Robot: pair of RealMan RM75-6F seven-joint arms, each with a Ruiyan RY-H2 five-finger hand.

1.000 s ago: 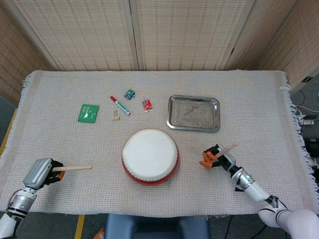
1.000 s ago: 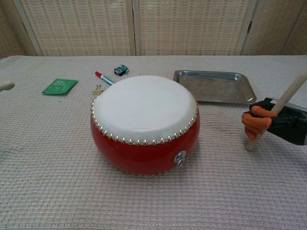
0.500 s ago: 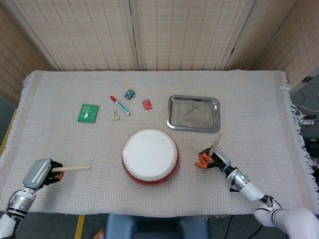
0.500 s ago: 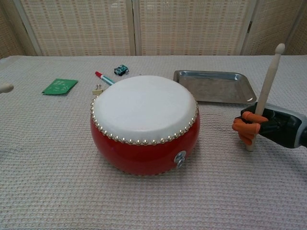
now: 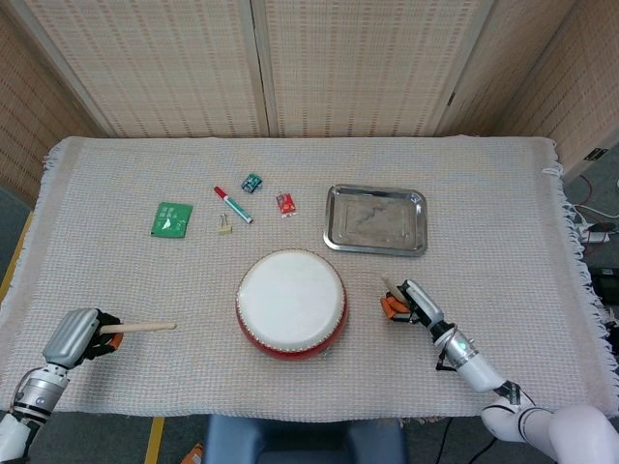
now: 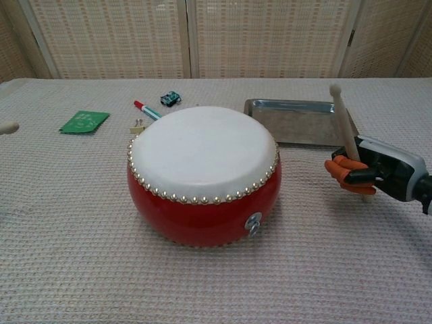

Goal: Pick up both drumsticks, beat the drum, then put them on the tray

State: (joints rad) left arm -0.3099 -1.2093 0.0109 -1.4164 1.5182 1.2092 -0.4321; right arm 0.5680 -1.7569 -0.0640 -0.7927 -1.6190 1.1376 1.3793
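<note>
- Presently both sticks are in hand, so the step in hand looks like the beating itself: I judge each tip should come down on the white skin of the round red drum (image 6: 203, 172), near its middle, not on the studded rim.
- The right robot hand (image 6: 368, 174), with orange fingertips, is closed round the lower part of a pale wooden drumstick (image 6: 343, 132); the stick stands nearly upright, tip leaning slightly left toward the drum, just right of it but apart.
- To strike well, that wrist would need to tip the stick further left and down, keeping the grip firm so the stick does not slide.
- The left robot hand (image 5: 79, 333) sits at the near left of the table, wrapped round the butt of a second wooden drumstick (image 5: 137, 327), which lies roughly level and points right at the drum, well apart from it.
- The rectangular silver metal tray (image 5: 375, 219) waits beyond the drum, to its far right.
</note>
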